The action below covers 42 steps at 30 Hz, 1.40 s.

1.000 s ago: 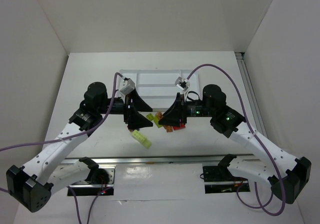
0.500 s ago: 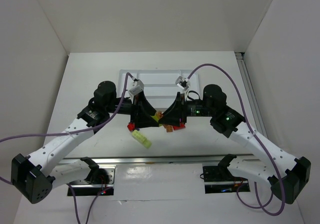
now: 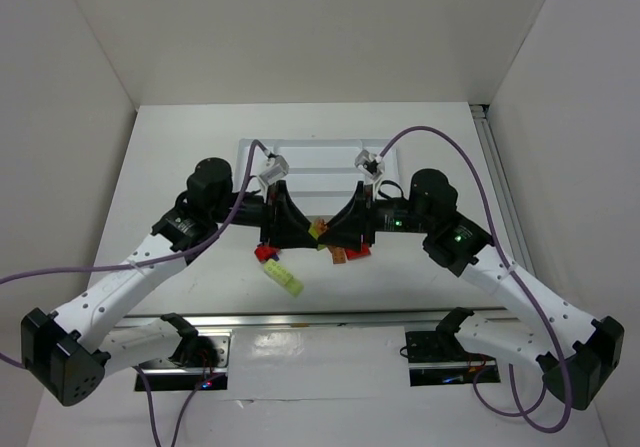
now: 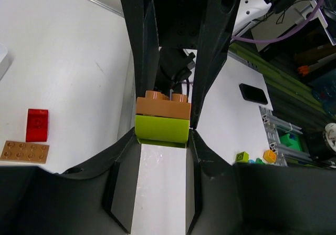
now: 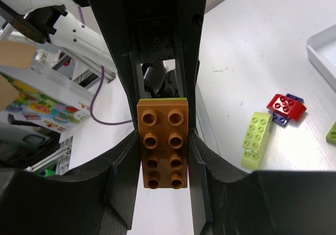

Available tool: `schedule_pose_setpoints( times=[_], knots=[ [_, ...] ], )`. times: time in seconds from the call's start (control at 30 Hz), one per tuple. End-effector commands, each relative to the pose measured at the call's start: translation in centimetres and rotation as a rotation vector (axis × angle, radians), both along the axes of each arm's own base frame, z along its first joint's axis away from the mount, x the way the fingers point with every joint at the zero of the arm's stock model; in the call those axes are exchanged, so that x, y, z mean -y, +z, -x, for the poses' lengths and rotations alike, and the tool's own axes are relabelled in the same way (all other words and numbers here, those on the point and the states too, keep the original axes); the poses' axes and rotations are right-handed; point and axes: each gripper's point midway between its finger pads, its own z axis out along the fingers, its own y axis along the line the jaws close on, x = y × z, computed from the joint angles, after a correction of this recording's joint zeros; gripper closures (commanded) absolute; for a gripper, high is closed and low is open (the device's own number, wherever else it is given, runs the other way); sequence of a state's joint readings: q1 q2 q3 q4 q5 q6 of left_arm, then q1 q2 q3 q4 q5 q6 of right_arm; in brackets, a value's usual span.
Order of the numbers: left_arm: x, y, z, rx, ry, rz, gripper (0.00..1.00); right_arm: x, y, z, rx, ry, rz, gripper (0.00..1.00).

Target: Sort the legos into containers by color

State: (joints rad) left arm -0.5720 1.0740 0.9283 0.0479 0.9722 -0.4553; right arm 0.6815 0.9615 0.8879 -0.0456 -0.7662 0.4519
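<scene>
The left gripper [image 3: 299, 231] and the right gripper [image 3: 339, 231] meet nose to nose just in front of the white tray [image 3: 300, 155]. From above, only a tiny spot of color shows between them.

The left wrist camera shows more. The left gripper [image 4: 163, 135] is closed tight on a green brick [image 4: 161, 129]. An orange brick [image 4: 163, 104] is stuck on top of it. The other gripper's black fingers [image 4: 210, 61] reach in from the far side.

The right wrist camera shows the orange brick [image 5: 163, 143] from its bumpy side, with eight bumps. The right gripper [image 5: 164, 140] is clamped on it. Only a thin green edge peeks out behind it.

On the counter [image 3: 430, 137], a bit farther from the tray than the grippers, lie a loose green brick [image 5: 255, 139] and a red piece on a purple one [image 5: 286, 108]. The left wrist view shows a small red brick [image 4: 37, 124] and a flat orange plate [image 4: 24, 151] side by side. Nothing can be seen inside the tray from above.
</scene>
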Motion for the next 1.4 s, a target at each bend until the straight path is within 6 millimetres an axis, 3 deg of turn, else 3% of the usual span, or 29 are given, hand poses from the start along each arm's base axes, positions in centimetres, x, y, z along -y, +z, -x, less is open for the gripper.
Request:
schedule_pose_setpoints(
  times=[0.0,0.3,0.43,0.47,0.5,0.53,0.57,0.63,0.67,0.73,0.8,0.83,0.93,0.97,1.0,1.07,1.1,1.17,1.27,1.3,1.37],
  knots=[
    [-0.1,3.3,-3.0,0.096,0.133,0.043,1.0,0.1,-0.6,0.0,-0.002,-0.021,0.01,0.72],
    [-2.9,1.6,-4.2,0.087,0.217,0.027,1.0,0.5,-0.6,-0.8,0.007,-0.082,0.036,0.72],
    [-4.4,0.6,-5.2,0.055,0.298,-0.009,1.0,1.0,-0.8,-2.8,-0.002,-0.204,0.058,0.72],
    [-5.1,0.7,-6.0,0.052,0.34,-0.023,1.0,1.6,-2.1,-4.7,-0.023,-0.318,0.108,0.72],
    [-5.7,0.0,-7.5,0.042,0.414,-0.057,1.0,2.2,-1.5,-5.8,-0.031,-0.397,0.109,0.71],
    [-6.5,-1.3,-8.2,-0.021,0.472,-0.11,1.0,3.0,-2.1,-7.0,-0.044,-0.487,0.133,0.69],
    [-7.6,-1.4,-10.1,-0.048,0.55,-0.139,1.0,4.6,-3.3,-9.4,-0.053,-0.65,0.184,0.69],
    [-9.3,-2.3,-12.4,-0.134,0.673,-0.187,1.0,5.9,-3.5,-11.6,-0.06,-0.787,0.221,0.69],
    [-10.6,-3.6,-13.3,-0.199,0.743,-0.232,1.0,6.9,-5.0,-13.1,-0.08,-0.888,0.289,0.69],
    [-12.8,-5.3,-16.4,-0.288,0.912,-0.311,1.0,7.3,-4.5,-14.8,-0.074,-0.959,0.318,0.69],
    [-14.2,-6.5,-18.2,-0.354,1.017,-0.368,1.0,8.2,-6.0,-16.9,-0.084,-1.072,0.395,0.69],
    [-15.3,-8.9,-19.8,-0.391,1.09,-0.447,1.0,8.3,-5.6,-17.6,-0.074,-1.104,0.395,0.69],
    [-17.0,-10.4,-22.6,-0.426,1.219,-0.535,1.0,8.9,-6.2,-20.2,-0.064,-1.194,0.415,0.69],
    [-17.3,-12.5,-23.6,-0.461,1.233,-0.593,1.0,9.3,-6.9,-21.5,-0.073,-1.221,0.426,0.68],
    [-17.3,-12.1,-25.0,-0.456,1.261,-0.586,1.0,9.5,-7.3,-22.1,-0.087,-1.218,0.432,0.68],
    [-17.8,-14.7,-26.3,-0.498,1.282,-0.667,1.0,10.6,-7.3,-24.0,-0.107,-1.246,0.421,0.68],
    [-17.7,-15.1,-26.8,-0.495,1.276,-0.678,1.0,10.3,-7.9,-24.9,-0.123,-1.227,0.419,0.68],
    [-18.0,-15.1,-28.4,-0.471,1.3,-0.693,1.0,11.4,-7.9,-26.5,-0.129,-1.25,0.415,0.68],
    [-18.5,-17.0,-30.6,-0.513,1.304,-0.722,1.0,12.6,-9.2,-28.8,-0.16,-1.255,0.433,0.68],
    [-18.4,-17.5,-31.1,-0.524,1.3,-0.736,1.0,12.7,-10.8,-29.5,-0.186,-1.242,0.453,0.68],
    [-18.0,-18.6,-32.9,-0.541,1.294,-0.757,1.0,13.7,-11.3,-30.8,-0.205,-1.253,0.447,0.68]
  ],
)
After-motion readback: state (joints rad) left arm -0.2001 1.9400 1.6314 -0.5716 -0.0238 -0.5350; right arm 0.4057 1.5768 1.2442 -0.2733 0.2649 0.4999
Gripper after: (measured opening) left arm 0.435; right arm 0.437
